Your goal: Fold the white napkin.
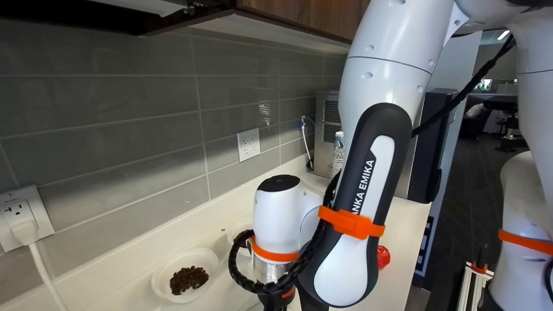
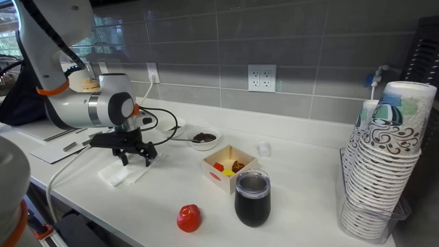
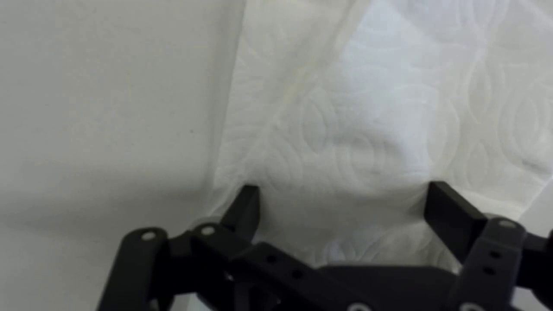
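Observation:
The white napkin (image 2: 118, 174) lies crumpled and partly folded on the white counter in an exterior view. It fills much of the wrist view (image 3: 380, 86), with an embossed pattern, creases and overlapping layers. My gripper (image 2: 135, 163) points down over the napkin, with its fingertips at or very near its surface. In the wrist view the gripper (image 3: 343, 190) has its black fingers wide apart, with napkin showing between them. The left finger is near the napkin's left edge. Whether the tips press on the cloth is hard to tell. The other exterior camera does not clearly show the napkin.
Two bowls, one with dark beans (image 2: 204, 143), stand near the tiled wall. A small box (image 2: 219, 178) holds toy food. A black tumbler (image 2: 252, 207), a red object (image 2: 189, 218) and stacked paper cups (image 2: 380, 178) stand farther along. A white cable (image 2: 56, 180) crosses the counter's front edge.

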`<move>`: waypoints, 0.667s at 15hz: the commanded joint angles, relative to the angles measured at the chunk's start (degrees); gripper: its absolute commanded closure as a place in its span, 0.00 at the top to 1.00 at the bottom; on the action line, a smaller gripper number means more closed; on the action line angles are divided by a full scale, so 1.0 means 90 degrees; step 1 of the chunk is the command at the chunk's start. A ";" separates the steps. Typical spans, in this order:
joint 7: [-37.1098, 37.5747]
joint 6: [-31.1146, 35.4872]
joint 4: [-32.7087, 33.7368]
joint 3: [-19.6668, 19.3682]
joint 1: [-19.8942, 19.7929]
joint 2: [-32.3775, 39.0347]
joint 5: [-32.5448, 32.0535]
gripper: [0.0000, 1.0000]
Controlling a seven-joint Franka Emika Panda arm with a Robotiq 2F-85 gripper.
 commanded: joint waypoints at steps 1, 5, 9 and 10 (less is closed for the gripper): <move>0.0174 -0.0185 -0.0071 -0.0158 0.0141 -0.0465 -0.0212 1.00; 0.0051 -0.0410 -0.0118 0.0053 0.0057 -0.0956 -0.0011 1.00; 0.0073 -0.0674 -0.0108 0.0127 0.0025 -0.1328 -0.0075 1.00; -0.0018 -0.0720 -0.0102 0.0183 -0.0003 -0.1372 0.0022 1.00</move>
